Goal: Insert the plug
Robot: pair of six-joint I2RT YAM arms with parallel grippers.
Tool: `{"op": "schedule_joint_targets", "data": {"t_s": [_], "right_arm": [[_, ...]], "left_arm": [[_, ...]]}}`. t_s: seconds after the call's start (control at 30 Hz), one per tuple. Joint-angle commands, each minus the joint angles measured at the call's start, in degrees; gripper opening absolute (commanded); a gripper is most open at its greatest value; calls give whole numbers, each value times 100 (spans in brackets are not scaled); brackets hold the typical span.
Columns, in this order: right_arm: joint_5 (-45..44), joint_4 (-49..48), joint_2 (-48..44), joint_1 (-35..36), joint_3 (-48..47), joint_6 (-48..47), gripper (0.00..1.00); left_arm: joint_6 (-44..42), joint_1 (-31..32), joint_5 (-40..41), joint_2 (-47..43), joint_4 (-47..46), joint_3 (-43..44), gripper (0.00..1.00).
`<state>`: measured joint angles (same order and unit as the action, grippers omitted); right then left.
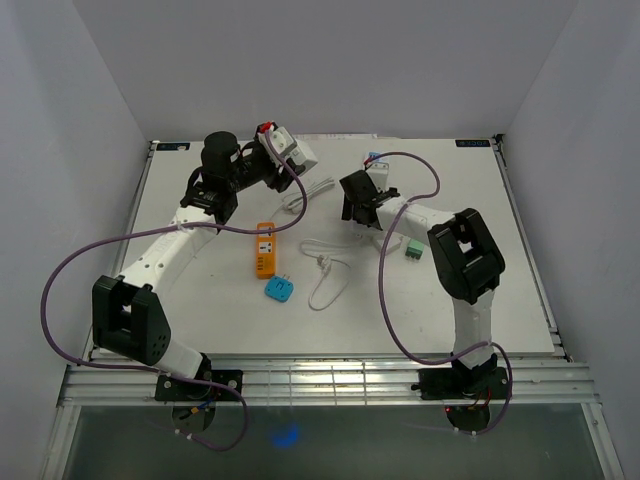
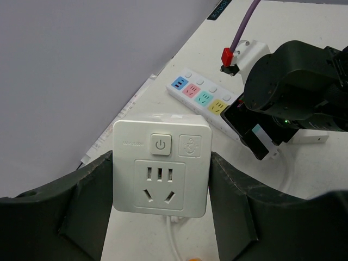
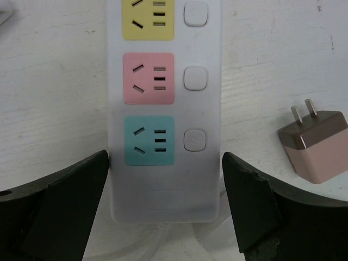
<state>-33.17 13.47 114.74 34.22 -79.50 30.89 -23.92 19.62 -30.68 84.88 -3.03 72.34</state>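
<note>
Nothing inserted yet — left gripper (image 2: pixel 161 187) clamps the white socket cube (image 2: pixel 161 163); right gripper (image 3: pixel 166 174), jaws spread, straddles the power strip (image 3: pixel 206 109) (brown plug (image 3: pixel 318 144) loose, just right of it).

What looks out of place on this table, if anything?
Nothing looks damaged or spilled. Two things stand out: a brown plug adapter lies on its side beside the power strip, prongs bare, and a white cable sprawls in loose loops mid-table.
</note>
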Motion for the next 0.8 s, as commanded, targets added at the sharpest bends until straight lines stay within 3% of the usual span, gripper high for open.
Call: {"op": "schedule_joint_targets", "data": {"t_s": [0.0,0.33,0.57,0.77], "right_arm": [[-656,454,110,50,-364,505,89],[-524,613,286,59,-399,813,92],[-146,377,103,59,-22,830,100],[-6,129,-451,138,532,602,84]], "left_arm": [[19,16,-79,-182,-128,-18,0],[-7,7,-70,-200,-110,-62,0],[-42,7,-61,-253,-75,-106,0],[-42,7,-53,-244,-58,-97,0]]}}
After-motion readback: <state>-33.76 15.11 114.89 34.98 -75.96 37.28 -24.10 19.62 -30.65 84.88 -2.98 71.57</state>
